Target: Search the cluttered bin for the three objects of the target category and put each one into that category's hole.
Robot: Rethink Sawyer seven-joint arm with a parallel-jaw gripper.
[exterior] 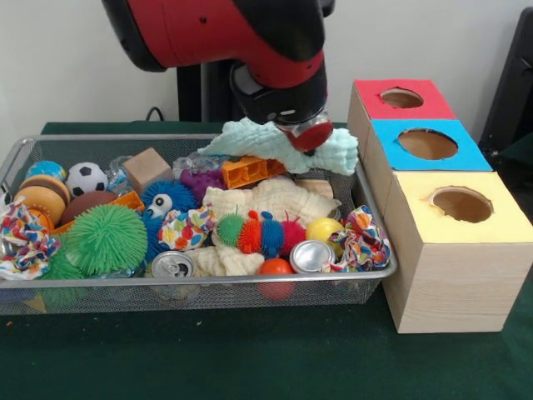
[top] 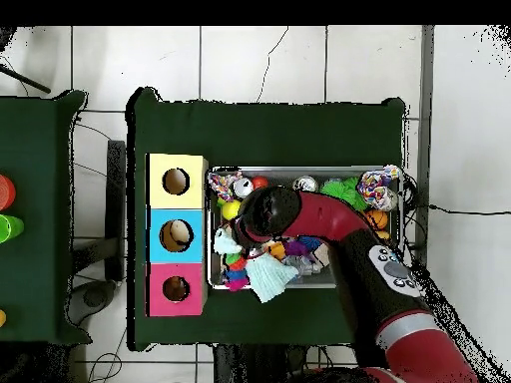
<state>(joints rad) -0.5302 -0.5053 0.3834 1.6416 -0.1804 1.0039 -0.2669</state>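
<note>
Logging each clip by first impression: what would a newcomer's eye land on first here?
The big red arm comes down over the wire bin, with a pale blue cloth hanging from its end above the toys. Beside the bin stand three wooden boxes with round holes, topped red, blue and yellow. A green spiky ball stands out at the bin's front.

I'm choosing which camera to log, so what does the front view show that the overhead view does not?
Front only: the green spiky ball unobstructed. Overhead only: something pale inside the blue box's hole, and a second table beside. Both: the bin, two cans lying at its near wall, three boxes, and the light blue cloth under the arm.
</note>
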